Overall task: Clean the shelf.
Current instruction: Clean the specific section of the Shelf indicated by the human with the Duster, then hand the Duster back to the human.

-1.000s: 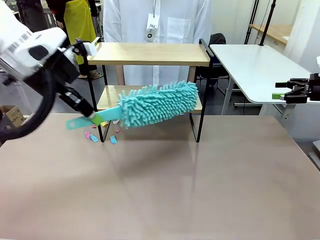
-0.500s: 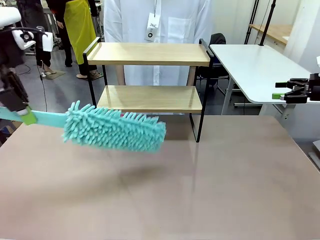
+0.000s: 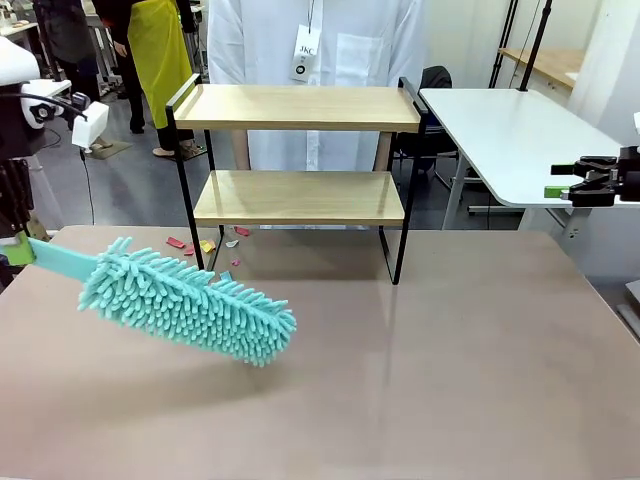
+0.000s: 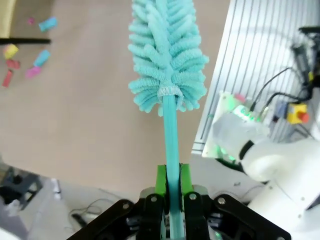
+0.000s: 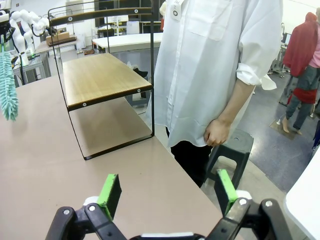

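Observation:
The shelf, two light wooden boards in a thin black frame, stands at the table's far middle; both boards look bare. My left gripper is at the far left edge, shut on the flat handle of a teal fluffy duster. The duster head slants down to the right, low over the table in front of the shelf's left legs. In the left wrist view the green pads clamp the duster's handle. My right gripper hovers open off the table's right side, and in its wrist view the gripper holds nothing.
Small coloured scraps lie on the table by the shelf's left legs, and they also appear as scraps in the left wrist view. A person in a white coat stands behind the shelf. A white side table is at the back right.
The duster came out of the lower tier, swung left and then sank toward the table, its head now pointing down to the right. The right arm stayed still.

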Controlling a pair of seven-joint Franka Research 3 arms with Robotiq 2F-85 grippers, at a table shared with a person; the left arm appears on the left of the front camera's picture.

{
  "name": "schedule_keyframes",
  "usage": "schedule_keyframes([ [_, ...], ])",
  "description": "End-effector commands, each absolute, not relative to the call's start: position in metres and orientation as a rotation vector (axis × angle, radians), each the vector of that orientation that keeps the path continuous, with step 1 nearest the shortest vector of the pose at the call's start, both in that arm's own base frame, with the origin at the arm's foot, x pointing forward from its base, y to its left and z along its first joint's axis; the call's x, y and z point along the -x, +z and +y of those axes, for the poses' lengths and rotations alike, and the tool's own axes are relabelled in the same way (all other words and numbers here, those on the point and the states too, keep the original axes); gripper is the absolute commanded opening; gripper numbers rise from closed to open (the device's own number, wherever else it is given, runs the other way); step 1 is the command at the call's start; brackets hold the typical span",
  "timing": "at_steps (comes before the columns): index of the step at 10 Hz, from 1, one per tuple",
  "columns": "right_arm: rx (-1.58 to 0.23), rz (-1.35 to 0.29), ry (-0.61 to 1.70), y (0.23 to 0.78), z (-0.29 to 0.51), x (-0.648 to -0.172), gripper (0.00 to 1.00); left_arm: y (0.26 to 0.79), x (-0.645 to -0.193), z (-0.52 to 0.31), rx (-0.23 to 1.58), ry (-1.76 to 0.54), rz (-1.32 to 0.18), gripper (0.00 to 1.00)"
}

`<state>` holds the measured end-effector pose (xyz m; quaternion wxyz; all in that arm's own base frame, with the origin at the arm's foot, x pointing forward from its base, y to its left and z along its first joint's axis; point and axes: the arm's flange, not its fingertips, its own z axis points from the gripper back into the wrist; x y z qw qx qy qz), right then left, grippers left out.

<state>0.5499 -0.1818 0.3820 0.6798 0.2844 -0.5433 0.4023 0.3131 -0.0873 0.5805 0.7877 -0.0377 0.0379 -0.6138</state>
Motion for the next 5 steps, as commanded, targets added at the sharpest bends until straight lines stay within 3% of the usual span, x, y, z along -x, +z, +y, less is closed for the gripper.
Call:
schedule_keyframes([
  [1, -0.633, -1.212, 0.904, 0.3855, -0.1809, -0.5505, 1.0, 0.5836, -0.3222, -0.0896, 0.027, -1.404, 0.033, 0.13],
  [5, -0.633, -1.212, 0.904, 0.3855, -0.1809, -0.5505, 1.0, 0.5805, -0.3131, -0.0873, 0.081, -1.323, 0.082, 0.13],
])
